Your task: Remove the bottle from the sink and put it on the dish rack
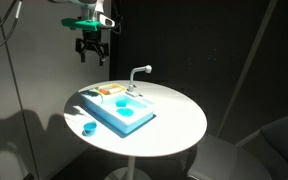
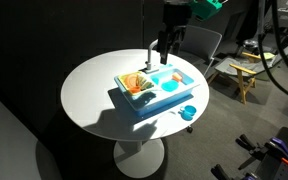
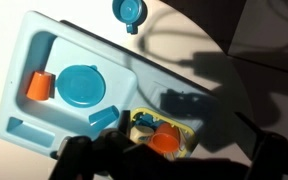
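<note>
The light blue sink (image 3: 44, 55) lies on the white round table, and both exterior views show it (image 1: 134, 122) (image 2: 174, 98). Its basin holds a round blue disc (image 3: 81, 85) and a small orange cylinder (image 3: 39, 87) at one end, which I take for the bottle. The dish rack (image 3: 187, 128) (image 1: 109, 90) (image 2: 134, 82) forms the other end, with an orange cup and small pieces on it. My gripper (image 1: 89, 50) (image 2: 164, 48) hangs open well above the unit, holding nothing. In the wrist view its dark fingers (image 3: 84, 160) frame the bottom edge around the rack.
A pale curved faucet (image 1: 139, 72) rises from the sink's long side. A small blue round piece (image 1: 89, 127) (image 2: 188, 112) (image 3: 127, 10) lies loose on the table (image 1: 179, 115) beside the unit. Chairs stand around the table.
</note>
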Tool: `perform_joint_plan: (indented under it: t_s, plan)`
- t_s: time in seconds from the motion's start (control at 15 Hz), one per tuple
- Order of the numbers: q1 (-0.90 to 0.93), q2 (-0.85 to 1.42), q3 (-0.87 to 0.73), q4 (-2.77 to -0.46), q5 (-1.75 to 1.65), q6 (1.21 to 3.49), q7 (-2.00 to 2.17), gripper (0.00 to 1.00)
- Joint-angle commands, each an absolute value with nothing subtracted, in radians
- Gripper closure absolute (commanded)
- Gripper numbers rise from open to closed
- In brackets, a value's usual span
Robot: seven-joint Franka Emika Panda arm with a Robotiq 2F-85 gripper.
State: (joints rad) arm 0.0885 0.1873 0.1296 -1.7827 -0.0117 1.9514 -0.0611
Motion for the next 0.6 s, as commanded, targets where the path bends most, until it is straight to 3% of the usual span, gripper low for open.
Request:
perform_joint_plan:
  t_s: [0.0,0.53]
  plan:
    - [0.099,0.092,0.116,-1.867,-0.011,1.922,0.009,0.0]
    - [0.089,-0.051,0.108,-2.003,0.004,1.883,0.075,0.0]
